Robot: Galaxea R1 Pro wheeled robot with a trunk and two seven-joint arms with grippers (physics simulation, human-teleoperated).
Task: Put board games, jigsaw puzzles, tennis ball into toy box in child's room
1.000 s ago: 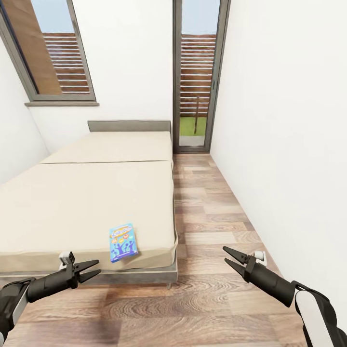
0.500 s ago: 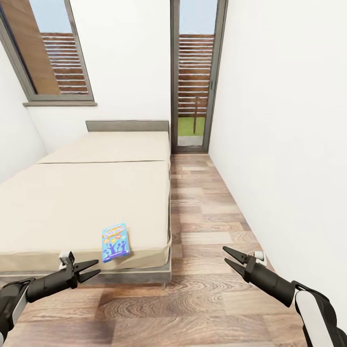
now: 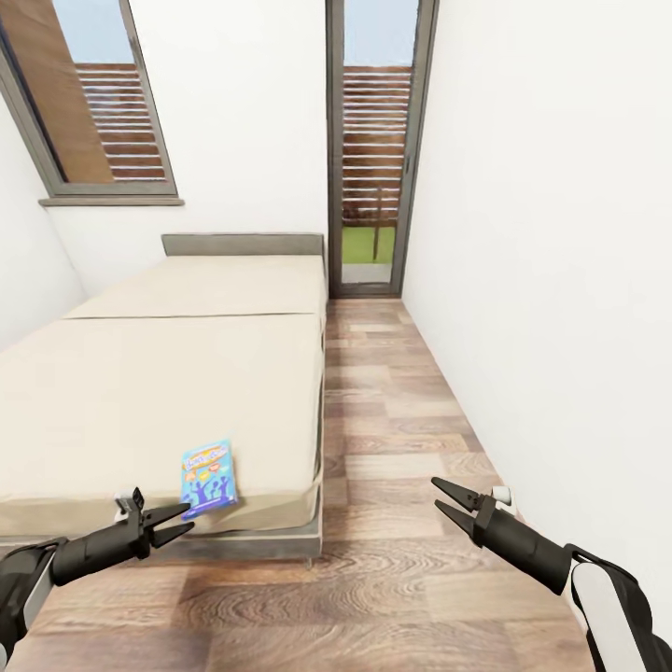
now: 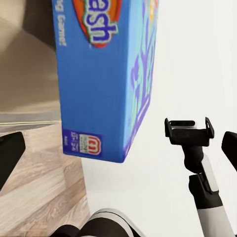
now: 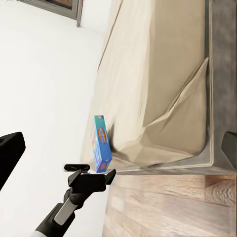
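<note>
A light blue board game (image 3: 207, 478) with colourful print lies flat on the beige mattress of the bed (image 3: 168, 392), close to its foot edge and near corner. My left gripper (image 3: 189, 518) hovers open just in front of that edge, a little short of the box and empty. In the left wrist view the board game (image 4: 103, 74) looms close ahead. My right gripper (image 3: 435, 494) is open and empty over the floor, right of the bed. The right wrist view shows the board game (image 5: 101, 143), the left gripper (image 5: 91, 178) and the bed (image 5: 163, 74).
A wood-plank floor (image 3: 392, 411) runs as a lane between the bed and the white wall (image 3: 560, 280) on the right. A tall glass door (image 3: 373, 149) closes the far end. A window (image 3: 93, 103) sits above the grey headboard (image 3: 243, 245).
The whole view has shifted, so the bed and board game now sit further left in the picture; the camera moved. Both grippers keep their pose and stay open.
</note>
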